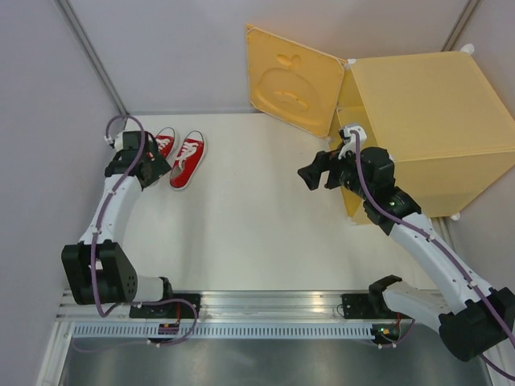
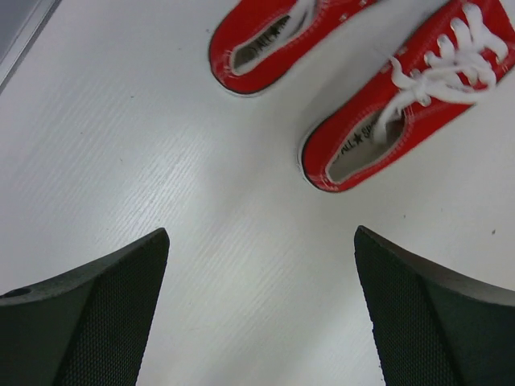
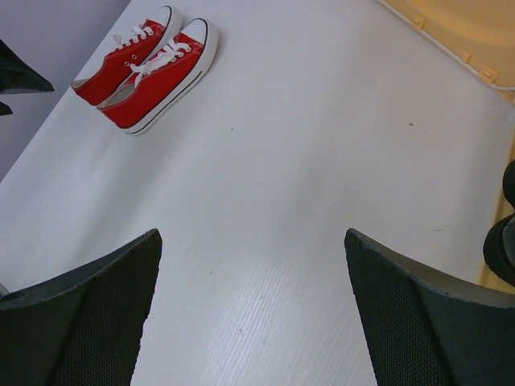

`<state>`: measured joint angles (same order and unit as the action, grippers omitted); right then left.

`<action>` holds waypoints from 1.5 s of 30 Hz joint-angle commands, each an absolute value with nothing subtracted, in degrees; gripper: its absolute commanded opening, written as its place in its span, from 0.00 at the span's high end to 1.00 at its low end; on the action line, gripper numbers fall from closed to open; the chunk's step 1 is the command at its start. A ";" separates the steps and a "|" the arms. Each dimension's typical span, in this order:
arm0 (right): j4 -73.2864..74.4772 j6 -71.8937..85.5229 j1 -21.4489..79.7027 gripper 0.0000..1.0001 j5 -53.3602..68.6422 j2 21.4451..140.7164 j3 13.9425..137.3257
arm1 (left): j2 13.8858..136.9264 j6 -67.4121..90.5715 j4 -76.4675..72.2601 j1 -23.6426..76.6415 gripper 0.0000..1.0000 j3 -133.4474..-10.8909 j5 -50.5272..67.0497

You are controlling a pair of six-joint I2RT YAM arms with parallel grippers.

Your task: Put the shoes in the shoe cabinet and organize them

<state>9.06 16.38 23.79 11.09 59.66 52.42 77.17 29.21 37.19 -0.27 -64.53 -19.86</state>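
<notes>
Entry: you are working in a robotics lab test cell, not a home. Take the white table [image 1: 257,233] as reference. Plain grey panels [image 1: 40,96] on metal struts [image 1: 91,56] close it in on its left, far and right sides. Along its near edge runs an aluminium rail [image 1: 265,303], with a slotted cable duct [image 1: 241,330] just nearer than that. The left arm [image 1: 113,201] and right arm [image 1: 426,241] are bolted there, trailing purple cables [image 1: 94,269]. The household items on the table are a yellow shoe cabinet [image 1: 426,121] at its far right and red sneakers [image 1: 187,159] at its far left.
</notes>
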 commanded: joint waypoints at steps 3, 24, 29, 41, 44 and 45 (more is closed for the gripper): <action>4.05 18.54 23.82 0.02 15.03 58.71 51.07 | 83.48 39.46 36.04 -11.33 0.04 -68.20 -11.36; 6.15 13.98 29.18 0.03 9.32 60.29 52.03 | 105.90 42.72 35.07 -16.26 0.23 -82.35 -14.85; 6.15 13.19 29.79 0.03 7.47 60.65 51.86 | 107.93 41.49 35.42 -16.17 0.25 -81.83 -14.50; 5.54 12.83 30.59 0.03 5.89 61.17 51.15 | 111.01 39.46 35.59 -15.82 0.24 -80.42 -14.06; 5.18 12.92 30.67 0.03 5.80 61.26 50.89 | 110.66 38.59 35.51 -15.29 0.22 -79.72 -14.94; 5.10 12.92 30.67 0.03 5.80 61.09 50.89 | 110.74 37.80 35.42 -15.29 0.22 -79.72 -15.64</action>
<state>7.29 13.58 30.28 6.55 60.99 50.87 110.28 40.86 35.00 -15.86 -80.51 -13.52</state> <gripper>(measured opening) 0.971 0.775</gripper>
